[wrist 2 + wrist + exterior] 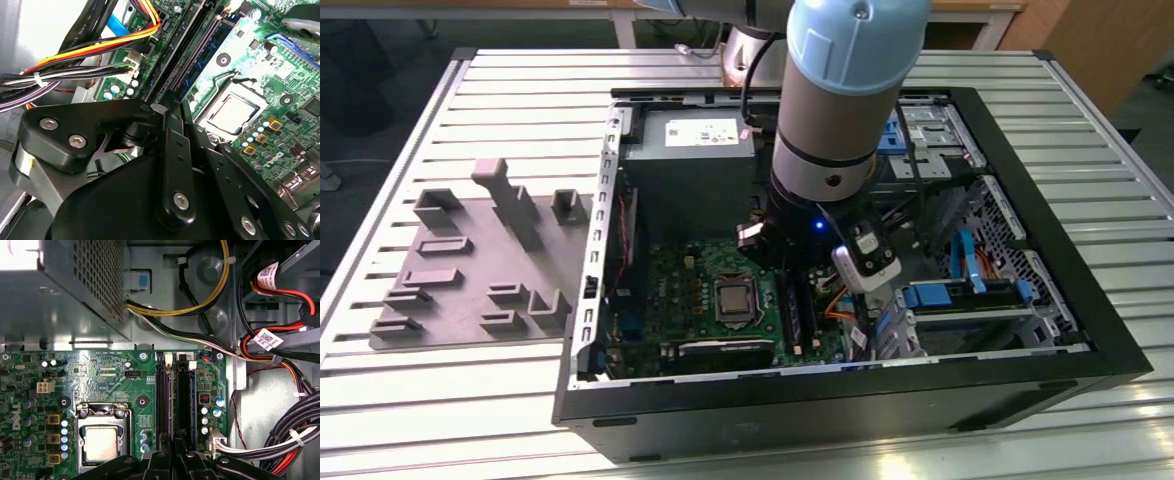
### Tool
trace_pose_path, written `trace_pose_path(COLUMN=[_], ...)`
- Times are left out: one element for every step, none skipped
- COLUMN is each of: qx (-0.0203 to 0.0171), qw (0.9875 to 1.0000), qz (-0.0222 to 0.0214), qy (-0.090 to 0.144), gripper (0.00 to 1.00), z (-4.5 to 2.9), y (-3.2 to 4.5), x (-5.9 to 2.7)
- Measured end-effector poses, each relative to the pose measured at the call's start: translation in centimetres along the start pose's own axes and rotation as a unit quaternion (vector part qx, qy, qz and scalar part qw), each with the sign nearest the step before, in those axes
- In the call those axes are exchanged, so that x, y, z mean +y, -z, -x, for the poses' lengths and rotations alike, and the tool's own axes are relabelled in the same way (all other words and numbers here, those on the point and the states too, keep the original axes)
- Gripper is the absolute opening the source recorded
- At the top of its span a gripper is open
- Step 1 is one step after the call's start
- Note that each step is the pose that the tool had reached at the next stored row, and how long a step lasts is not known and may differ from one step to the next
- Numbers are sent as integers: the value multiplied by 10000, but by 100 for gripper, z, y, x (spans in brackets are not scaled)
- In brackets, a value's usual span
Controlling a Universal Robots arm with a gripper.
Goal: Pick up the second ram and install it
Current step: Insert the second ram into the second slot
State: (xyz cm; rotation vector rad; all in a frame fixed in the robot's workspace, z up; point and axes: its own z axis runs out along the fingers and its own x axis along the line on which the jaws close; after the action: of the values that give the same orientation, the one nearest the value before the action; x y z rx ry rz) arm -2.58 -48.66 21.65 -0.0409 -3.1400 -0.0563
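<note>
Inside the open computer case (854, 385) my gripper (785, 275) hangs low over the motherboard's long black memory slots (163, 400). A bluish-green ram (186, 400) stands seated in one of these slots; in the second wrist view the ram (207, 50) runs away from the fingertips. Both wrist views show the gripper's (176, 450) black fingers (170, 130) closed together, directly above the near end of the slots, with nothing visible between them. I cannot tell whether they touch the stick.
A grey moulded tray (467, 270) with raised blocks lies on the slatted table at the exterior view's left. The processor socket (102, 442) is beside the slots. Cable bundles (280, 355) crowd the other side. The power supply box (694, 170) sits in the case's far left corner.
</note>
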Motion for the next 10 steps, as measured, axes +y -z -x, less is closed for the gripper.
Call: trace_pose_path(qx=[0,3,2,2,2,2,2,3,3,3], qw=[10000,10000,10000,10000,10000,10000,10000,10000,10000,10000], qz=[2,-7,-6,-6,-6,-7,-8,-9,-9,-8], qy=[0,0,0,0,0,0,0,0,0,0], gripper=[14,14,14,14,14,14,14,14,14,14], z=[0,0,0,0,0,0,-1,-1,-1,-1], y=[5,19,25,29,29,30,31,31,28,24], x=[1,-1,-1,0,0,-1,-1,-2,-2,-2])
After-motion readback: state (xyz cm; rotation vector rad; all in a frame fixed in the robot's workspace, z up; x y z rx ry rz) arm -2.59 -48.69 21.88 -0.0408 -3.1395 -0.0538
